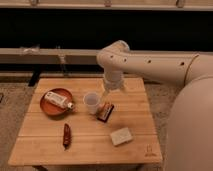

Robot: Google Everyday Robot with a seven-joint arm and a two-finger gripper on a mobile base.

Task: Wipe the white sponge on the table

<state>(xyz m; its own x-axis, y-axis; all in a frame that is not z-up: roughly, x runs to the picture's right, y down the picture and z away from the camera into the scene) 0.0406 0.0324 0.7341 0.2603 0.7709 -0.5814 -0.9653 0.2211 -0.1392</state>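
The white sponge [121, 136] lies flat on the light-wood slatted table [45, 145], toward the front right, near the dark logo [148, 150]. My gripper [105, 98] hangs from the white arm over the middle of the table, just right of the white cup [91, 101] and above a small dark packet [105, 111]. It is well behind and left of the sponge and apart from it.
A reddish-brown plate [51, 106] at the left holds a white tube with a light cap [58, 100]. A dark red elongated object [66, 136] lies near the front left. A dark wall and a rail run behind the table.
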